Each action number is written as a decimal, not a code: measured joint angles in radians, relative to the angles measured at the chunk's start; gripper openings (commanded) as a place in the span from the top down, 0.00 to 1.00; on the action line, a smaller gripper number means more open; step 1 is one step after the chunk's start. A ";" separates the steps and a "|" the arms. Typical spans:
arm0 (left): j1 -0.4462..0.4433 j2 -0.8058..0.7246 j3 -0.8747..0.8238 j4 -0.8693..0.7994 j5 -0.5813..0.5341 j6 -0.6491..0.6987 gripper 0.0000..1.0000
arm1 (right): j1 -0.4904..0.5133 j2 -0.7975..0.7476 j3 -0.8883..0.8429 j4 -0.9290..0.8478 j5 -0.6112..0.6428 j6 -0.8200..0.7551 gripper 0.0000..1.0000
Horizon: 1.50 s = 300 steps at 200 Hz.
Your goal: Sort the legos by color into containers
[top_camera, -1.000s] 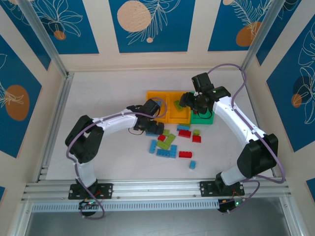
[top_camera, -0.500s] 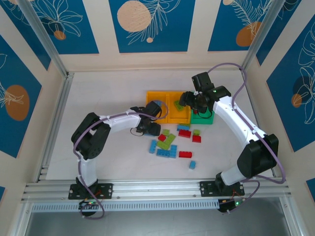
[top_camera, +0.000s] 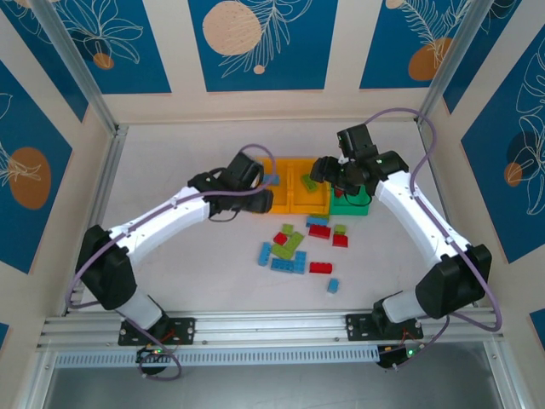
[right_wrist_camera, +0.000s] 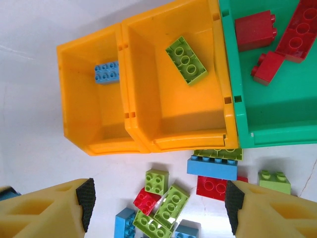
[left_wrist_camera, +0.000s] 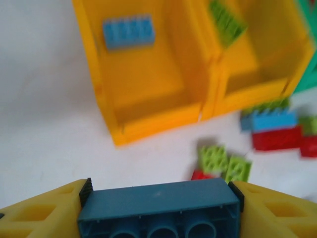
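My left gripper [left_wrist_camera: 158, 206] is shut on a dark blue lego [left_wrist_camera: 158, 198], held end to end between both pads above the table, short of the containers. In the top view the left gripper [top_camera: 255, 198] is at the left orange bin's [right_wrist_camera: 94, 144] near corner. That bin holds a light blue lego [right_wrist_camera: 107, 72]. A lime lego [right_wrist_camera: 186, 59] lies in the middle orange bin [right_wrist_camera: 188, 139]. Red legos [right_wrist_camera: 255, 30] lie in the green bin [right_wrist_camera: 277, 136]. My right gripper [right_wrist_camera: 159, 201] hangs open and empty, high over the bins' near edge.
Loose blue, lime and red legos [top_camera: 294, 247] lie scattered on the white table just in front of the bins. A single blue brick [top_camera: 332, 285] sits nearer the front. Panelled walls and metal rails [top_camera: 94, 213] enclose the workspace.
The left gripper closed on a blue lego at the pile's left edge and lifted it up and back toward the left bin, the arm stretching out. The right arm barely moved.
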<state>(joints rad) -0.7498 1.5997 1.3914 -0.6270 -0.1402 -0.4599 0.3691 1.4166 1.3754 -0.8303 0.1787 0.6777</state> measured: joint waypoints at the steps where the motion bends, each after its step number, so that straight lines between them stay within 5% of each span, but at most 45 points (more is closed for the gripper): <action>1: 0.000 0.004 0.006 0.000 -0.002 0.001 0.34 | 0.000 0.000 0.000 0.000 0.000 0.000 0.28; 70: 0.055 0.424 0.394 0.034 -0.051 0.068 0.18 | 0.000 -0.031 0.000 -0.037 0.000 0.003 0.28; 88: 0.067 0.459 0.413 0.018 -0.056 0.071 0.09 | 0.000 -0.056 0.000 -0.043 0.000 0.006 0.28; 134: 0.074 0.444 0.455 -0.007 -0.055 0.088 0.12 | 0.010 -0.085 -0.008 -0.058 -0.005 0.024 0.28; 161: 0.074 0.322 0.388 -0.001 -0.044 0.114 0.14 | 0.050 -0.093 -0.057 -0.070 -0.009 0.049 0.28; 202: 0.074 -0.096 0.130 0.087 0.068 0.259 0.10 | 0.100 -0.088 -0.189 -0.099 -0.013 0.124 0.28; 246: 0.074 -0.452 -0.161 0.171 0.243 0.603 0.00 | 0.101 0.042 -0.244 -0.097 -0.030 0.208 0.25; 300: 0.074 -0.618 -0.566 0.231 0.438 1.046 0.00 | 0.098 0.304 -0.184 -0.077 0.027 0.258 0.24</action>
<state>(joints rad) -0.6762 0.9813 0.8249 -0.3958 0.2974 0.5861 0.4667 1.7206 1.1912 -0.9073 0.2058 0.9360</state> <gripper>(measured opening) 0.998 0.758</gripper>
